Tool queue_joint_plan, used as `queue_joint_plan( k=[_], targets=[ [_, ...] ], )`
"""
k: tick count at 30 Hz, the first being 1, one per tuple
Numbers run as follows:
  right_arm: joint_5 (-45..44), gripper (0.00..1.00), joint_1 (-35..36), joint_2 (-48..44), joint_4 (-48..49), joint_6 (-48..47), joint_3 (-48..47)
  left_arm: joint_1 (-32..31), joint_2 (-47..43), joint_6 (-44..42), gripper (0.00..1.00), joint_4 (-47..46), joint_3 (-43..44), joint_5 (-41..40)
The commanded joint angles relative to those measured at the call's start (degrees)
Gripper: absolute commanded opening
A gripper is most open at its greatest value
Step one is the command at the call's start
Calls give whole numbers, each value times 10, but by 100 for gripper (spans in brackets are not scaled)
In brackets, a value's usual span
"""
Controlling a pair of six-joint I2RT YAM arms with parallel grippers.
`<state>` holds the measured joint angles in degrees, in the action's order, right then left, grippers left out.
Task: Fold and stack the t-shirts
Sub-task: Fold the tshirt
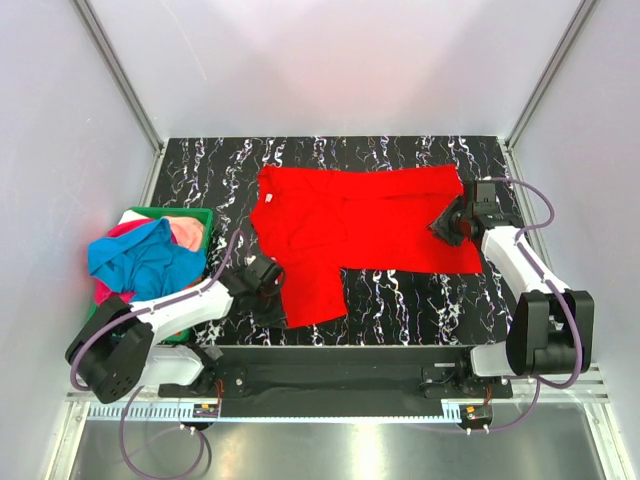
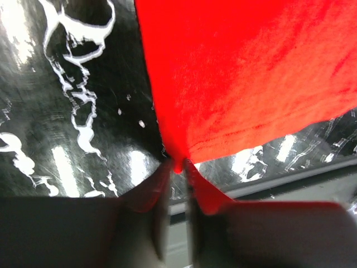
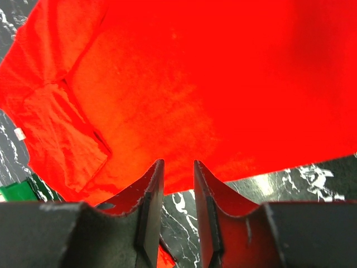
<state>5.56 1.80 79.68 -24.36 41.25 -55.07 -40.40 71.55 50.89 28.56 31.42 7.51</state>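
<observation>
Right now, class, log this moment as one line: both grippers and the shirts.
left gripper: pinching near corner of red t-shirt | right gripper: jaws apart above its right part | green bin: other shirts piled

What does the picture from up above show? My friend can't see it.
A red t-shirt lies spread on a black marbled table, one flap reaching toward the near edge. The left arm has its jaws at that flap's near corner, the right arm above the shirt's right part. A green bin at left holds blue and pink shirts.
</observation>
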Motion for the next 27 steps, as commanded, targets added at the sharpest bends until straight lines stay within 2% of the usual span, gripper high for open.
queue_joint_plan(
  k=[1,2,3,7,13,18,27],
  targets=[
    [-28,36,-1,-32,-17,35,11,-2,13,-14,10,-3,13,-17],
    [-41,37,-1,-35,-30,50,14,-1,11,-18,3,6,20,-15],
    [-52,37,-2,-38,-52,69,17,-1,9,-21,0,14,26,-18],
    [-106,39,-24,-34,-103,123,19,-1,-32,-37,0,58,69,-29],
    [-177,40,-136,-15,-160,134,24,-2,-68,-60,0,80,111,-7],
    [-178,42,-186,23,-143,110,27,-1,-79,-78,0,79,124,8],
    [-137,46,-189,69,-102,110,37,-2,-98,-93,0,79,140,15]
  ],
)
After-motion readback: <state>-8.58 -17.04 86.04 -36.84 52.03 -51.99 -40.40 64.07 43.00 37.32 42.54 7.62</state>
